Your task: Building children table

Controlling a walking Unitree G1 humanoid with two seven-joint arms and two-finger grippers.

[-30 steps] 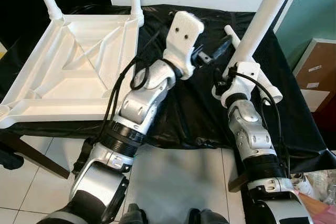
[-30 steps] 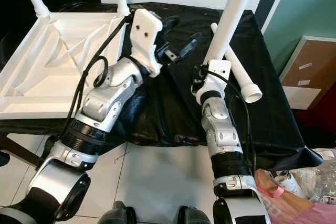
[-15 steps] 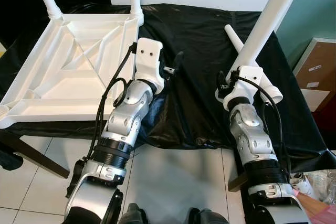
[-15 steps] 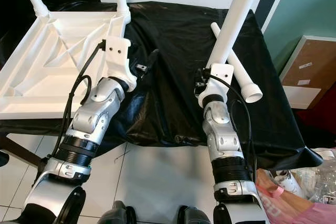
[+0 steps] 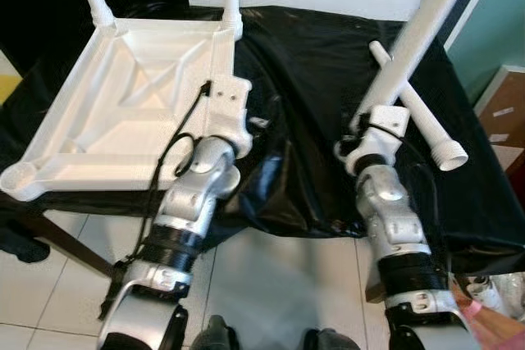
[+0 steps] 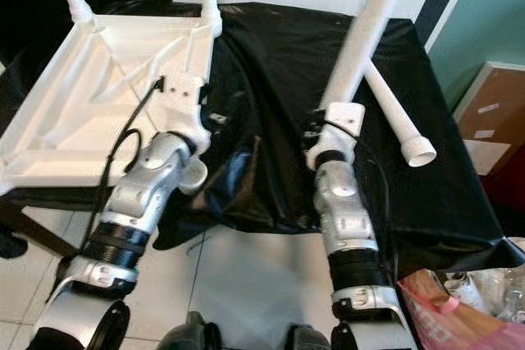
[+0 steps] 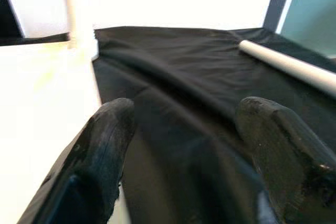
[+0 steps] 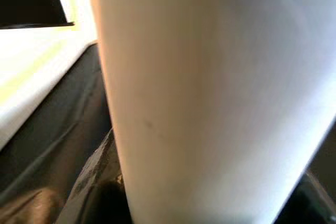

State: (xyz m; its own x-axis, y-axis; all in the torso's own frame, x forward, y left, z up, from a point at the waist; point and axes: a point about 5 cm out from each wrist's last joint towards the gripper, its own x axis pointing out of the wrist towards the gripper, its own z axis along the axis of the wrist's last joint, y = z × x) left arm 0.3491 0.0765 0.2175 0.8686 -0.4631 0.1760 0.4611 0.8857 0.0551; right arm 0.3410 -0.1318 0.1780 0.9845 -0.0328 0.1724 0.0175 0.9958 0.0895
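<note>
- Two legs already stand in the far corners of the upturned white tabletop (image 5: 123, 112), which lies on the left of the black cloth (image 5: 320, 79). I judge the moulded plastic shell light and stiff, with ribs across its underside and round sockets at its corners; I would steady it by its rim.
- Left gripper (image 7: 184, 145): I see it by the tabletop's right edge, low over the cloth. Fingers spread wide, nothing between them.
- Black cloth: soft, glossy and creased. I expect it to bunch and slide under any pushed part.
- Right gripper (image 5: 369, 120): it pinches the held leg (image 5: 418, 38) near its lower end, the tube slanting up and away to the right. In its wrist view the tube sits hard against the fingers.
- Held leg: smooth, round, white, hollow-looking. I judge it light but slippery, and long enough to lever in the grip; hold low and firmly.
- Spare leg (image 5: 414, 108): lies flat on the cloth, just right of the held one, flared end nearest me.
</note>
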